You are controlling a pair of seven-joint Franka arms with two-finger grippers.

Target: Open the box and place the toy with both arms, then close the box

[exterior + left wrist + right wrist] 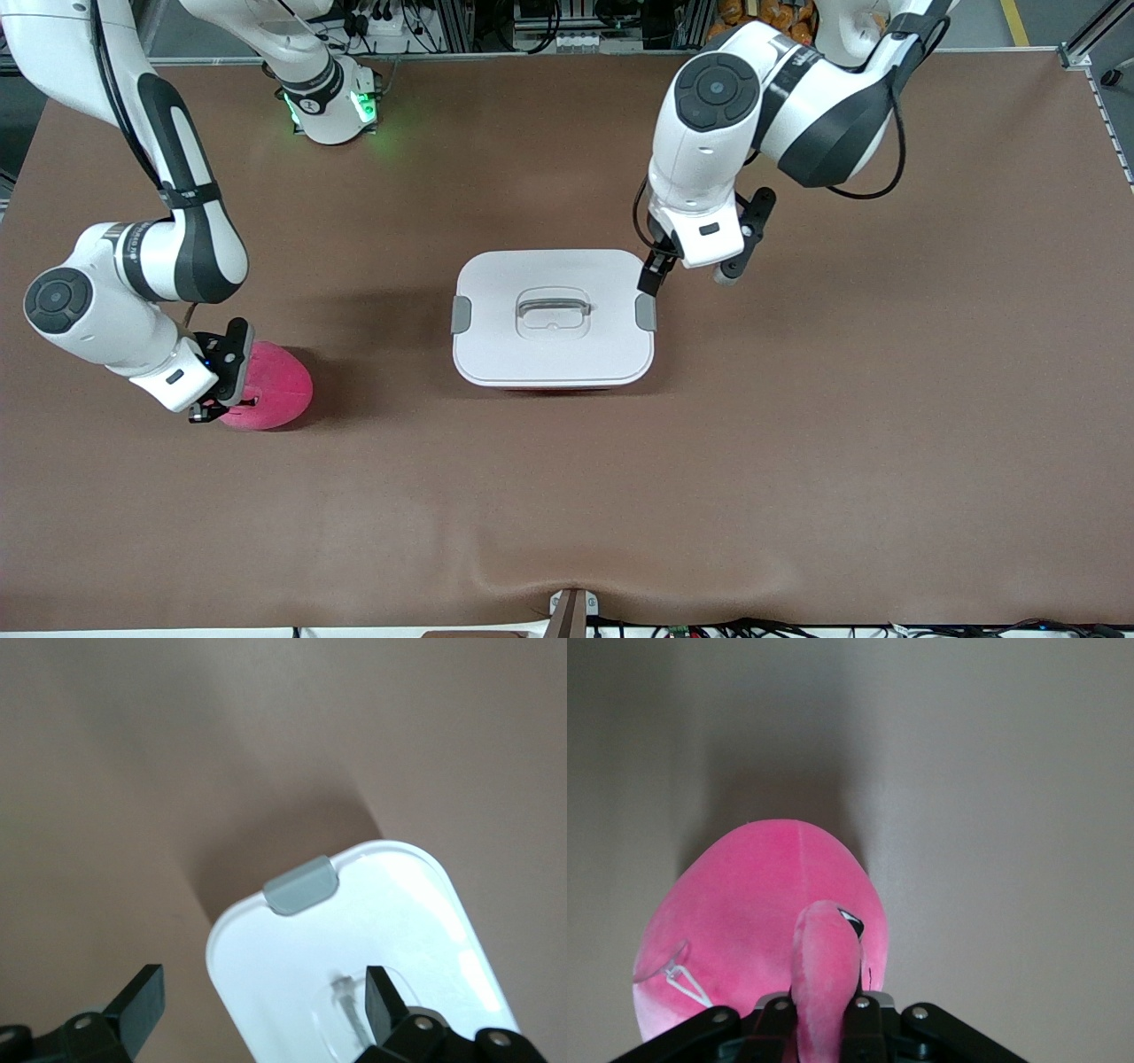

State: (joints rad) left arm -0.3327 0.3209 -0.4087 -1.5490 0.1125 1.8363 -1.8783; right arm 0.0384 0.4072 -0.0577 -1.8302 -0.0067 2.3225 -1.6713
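Observation:
The box (554,350) stands closed in the middle of the table, its white lid (496,275) on, with the grey handle (554,308) and two grey side clips (646,312). My left gripper (687,282) is open and empty well above the lid's edge at the left arm's end. In the left wrist view, the left gripper (261,1005) has one finger over the lid (399,904) and one over the table, with a clip (301,886) ahead. My right gripper (221,403) is shut on a soft pink flap of the toy (275,390), which lies on the table. The right wrist view shows the gripper (824,1019) and toy (753,921).
The brown table (797,443) stretches wide around the box and toy. The toy lies toward the right arm's end, a little nearer to the front camera than the box. The right arm's base (332,106) stands at the table's back edge.

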